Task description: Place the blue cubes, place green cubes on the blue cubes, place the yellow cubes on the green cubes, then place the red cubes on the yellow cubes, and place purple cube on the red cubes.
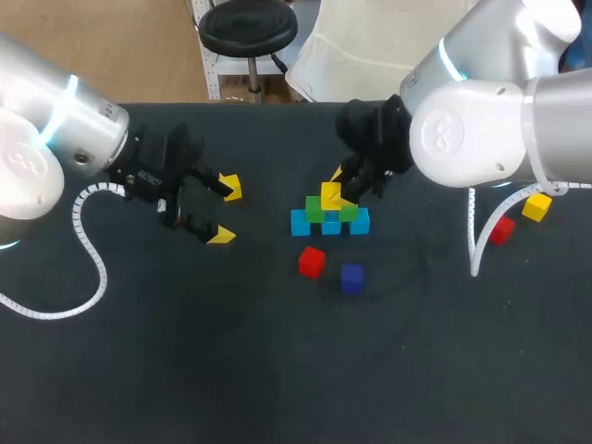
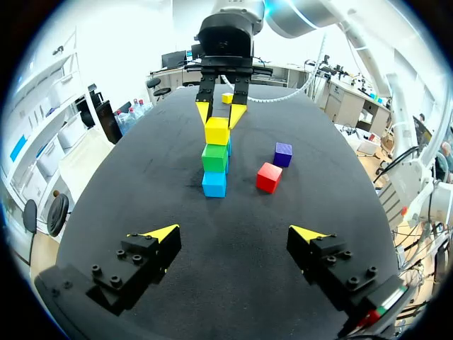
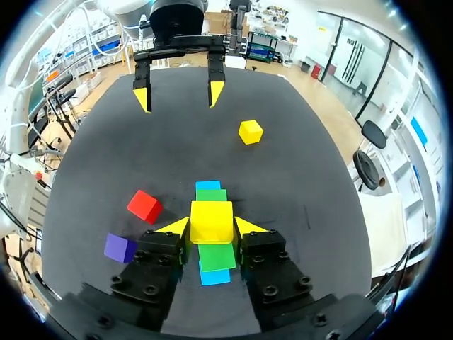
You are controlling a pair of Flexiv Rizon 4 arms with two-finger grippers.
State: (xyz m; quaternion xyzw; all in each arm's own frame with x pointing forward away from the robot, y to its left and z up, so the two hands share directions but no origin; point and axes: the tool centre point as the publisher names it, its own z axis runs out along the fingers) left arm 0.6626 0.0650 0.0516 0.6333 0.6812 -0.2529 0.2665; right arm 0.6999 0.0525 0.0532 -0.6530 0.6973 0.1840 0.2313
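Showing the black tabletop (image 1: 277,388) with my two arms over it: the right arm (image 1: 481,129) reaches in to the middle, while the left arm (image 1: 65,139) hangs well apart at its own side. The stack at centre has a row of blue cubes (image 1: 301,223) below and green cubes (image 1: 315,209) on them. My right pincer (image 3: 211,228) is opening to let go of a yellow cube (image 2: 216,131), one finger beside each of two opposite side faces. The cube sits on top of the green tier, though I cannot tell whether its full weight is down. My left pincer (image 2: 233,234) stands wide open and holds nothing. Loose on the tabletop are a red cube (image 1: 312,262) and the purple cube (image 1: 351,277), near each other and close to the stack. A second red cube (image 1: 501,230) and a second yellow cube (image 1: 536,207) lie well apart at my right side. I judge every cube to be rigid, light and smooth-faced, hence easy to lift yet apt to slide or twist under an off-centre squeeze. The best hold, in my view, is the one being released: two parallel side faces, fingers square and at mid-height, bottom face free. Being so light, the stack would likely shift at a slight nudge, so the release should be straight and gentle.
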